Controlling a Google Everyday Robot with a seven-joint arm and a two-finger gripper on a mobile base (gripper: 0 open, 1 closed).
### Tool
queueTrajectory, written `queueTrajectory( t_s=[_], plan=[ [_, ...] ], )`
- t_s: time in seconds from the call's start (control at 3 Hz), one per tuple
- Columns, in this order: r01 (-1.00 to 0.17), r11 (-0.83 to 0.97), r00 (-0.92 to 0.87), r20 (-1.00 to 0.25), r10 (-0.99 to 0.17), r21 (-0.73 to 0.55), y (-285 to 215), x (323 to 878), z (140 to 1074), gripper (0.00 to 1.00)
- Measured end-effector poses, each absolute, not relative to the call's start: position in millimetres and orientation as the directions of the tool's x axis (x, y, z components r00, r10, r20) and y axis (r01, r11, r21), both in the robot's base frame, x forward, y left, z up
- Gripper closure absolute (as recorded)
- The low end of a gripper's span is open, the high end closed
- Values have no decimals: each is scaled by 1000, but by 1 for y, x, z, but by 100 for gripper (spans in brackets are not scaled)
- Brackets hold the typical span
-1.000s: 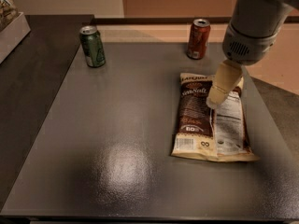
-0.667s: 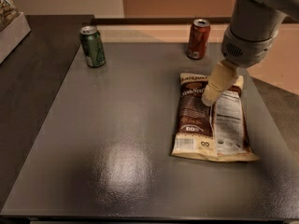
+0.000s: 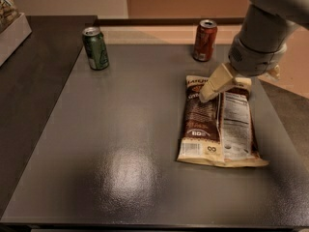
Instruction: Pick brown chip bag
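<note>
Nearest, lower frame: dark grey table, glossy, with a glare patch at lower centre.

Item, right of centre: brown chip bag, lying flat on the table. It has cream edges, a dark brown panel on its left half and a white nutrition label on its right half. Its long axis runs from the lower frame toward the upper frame, nearly straight.

Item, upper right: gripper, cream-coloured, reaching down and leftward from the grey arm. Its tip sits over the far end of the bag, on the brown panel side. Whether it touches the bag or hangs just above cannot be told, but it is open. The bag shows no sign of being lifted.

Relation for the coming move, as judged: most of the bag lies toward the lower frame from the gripper, so closing across the short width looks the likelier grip.

Farther, upper frame: red-brown soda can, upright, beyond the bag; green soda can, upright, well apart at upper left
</note>
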State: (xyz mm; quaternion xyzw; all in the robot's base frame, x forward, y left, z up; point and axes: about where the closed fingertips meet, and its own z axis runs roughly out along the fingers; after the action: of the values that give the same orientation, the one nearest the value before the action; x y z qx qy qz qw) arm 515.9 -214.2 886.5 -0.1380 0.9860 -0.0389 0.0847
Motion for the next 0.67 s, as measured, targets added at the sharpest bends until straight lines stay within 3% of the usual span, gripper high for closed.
queueTrajectory(
  t_s=[0.33,0.67],
  plan=[
    [-119,992,-976,-180,-123,-34,-209,518,875,0],
    [-47,999,-983,-178,-42,22,-203,520,861,0]
  ],
)
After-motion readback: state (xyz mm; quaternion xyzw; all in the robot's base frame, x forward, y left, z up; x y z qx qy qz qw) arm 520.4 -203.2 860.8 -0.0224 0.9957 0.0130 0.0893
